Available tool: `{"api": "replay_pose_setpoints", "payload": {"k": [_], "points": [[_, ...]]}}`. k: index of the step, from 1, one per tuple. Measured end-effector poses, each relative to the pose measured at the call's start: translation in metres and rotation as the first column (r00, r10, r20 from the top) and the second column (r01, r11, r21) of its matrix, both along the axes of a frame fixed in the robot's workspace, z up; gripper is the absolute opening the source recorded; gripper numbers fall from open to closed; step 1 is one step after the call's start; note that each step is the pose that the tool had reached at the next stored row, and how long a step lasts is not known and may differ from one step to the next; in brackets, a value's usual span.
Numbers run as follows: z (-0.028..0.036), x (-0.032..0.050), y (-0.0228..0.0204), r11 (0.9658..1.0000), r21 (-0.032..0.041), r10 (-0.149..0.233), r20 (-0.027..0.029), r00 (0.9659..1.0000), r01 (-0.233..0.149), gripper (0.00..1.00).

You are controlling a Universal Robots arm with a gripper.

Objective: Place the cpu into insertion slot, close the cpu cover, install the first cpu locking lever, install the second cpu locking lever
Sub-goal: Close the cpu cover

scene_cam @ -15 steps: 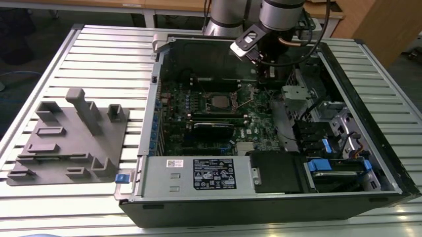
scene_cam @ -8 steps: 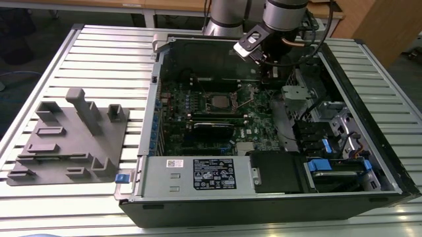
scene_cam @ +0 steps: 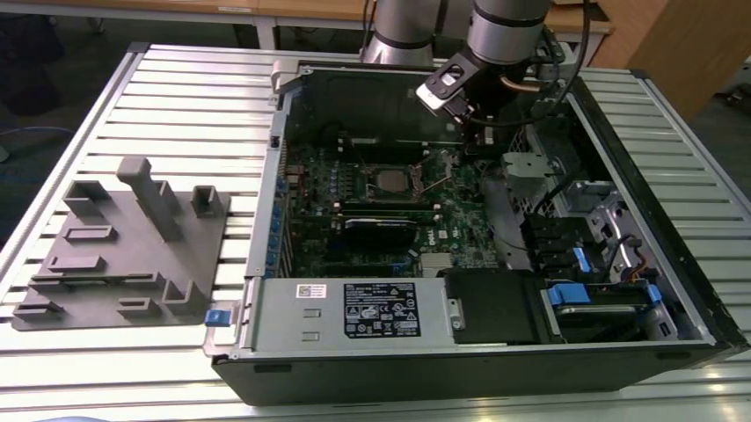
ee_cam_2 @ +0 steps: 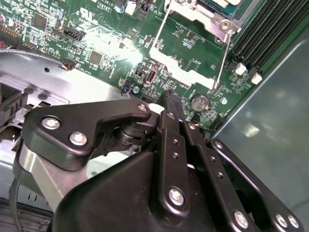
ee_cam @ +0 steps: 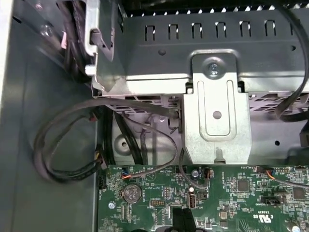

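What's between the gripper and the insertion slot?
In the second wrist view, green circuit board, flanked by two thin levers, separates the gripper from the insertion slot.

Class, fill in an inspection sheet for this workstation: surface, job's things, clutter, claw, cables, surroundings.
Surface: slatted metal table holding an open computer case.
Job's things: insertion slot on the green motherboard, silvery rim, pale grey centre; two wire levers stick out from it.
Clutter: grey moulded fixture on the table, to the exterior view's left of the case.
Claw: claw over the board near the coin battery, apart from the slot.
Cables: black cables loop beside the board.
Surroundings: wooden furniture beyond the table.
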State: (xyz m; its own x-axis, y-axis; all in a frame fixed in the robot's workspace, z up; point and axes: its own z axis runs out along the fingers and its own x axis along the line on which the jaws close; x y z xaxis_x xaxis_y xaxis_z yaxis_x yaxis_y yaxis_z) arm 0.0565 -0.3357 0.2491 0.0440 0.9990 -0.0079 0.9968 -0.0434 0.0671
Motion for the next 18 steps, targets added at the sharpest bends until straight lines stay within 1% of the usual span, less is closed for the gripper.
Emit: {"api": "replay_pose_setpoints", "payload": {"k": [3, 7, 9, 15, 18], "points": [[-0.0026, 0.0000, 0.0000, 1.0000, -0.0004, -0.001, -0.0001, 1.0000, 0.001, 0.11], [-0.0026, 0.0000, 0.0000, 1.0000, -0.0007, -0.001, -0.0002, 1.0000, 0.001, 0.11], [-0.0027, -0.0013, 0.0000, 1.0000, -0.0004, -0.001, 0.0000, 1.0000, 0.001, 0.11], [-0.0030, -0.0177, 0.0000, 1.0000, -0.0006, -0.002, 0.0008, 1.0000, 0.002, 0.11], [-0.0031, -0.0265, 0.0000, 1.0000, -0.0005, -0.003, 0.0027, 1.0000, 0.003, 0.11]]}}
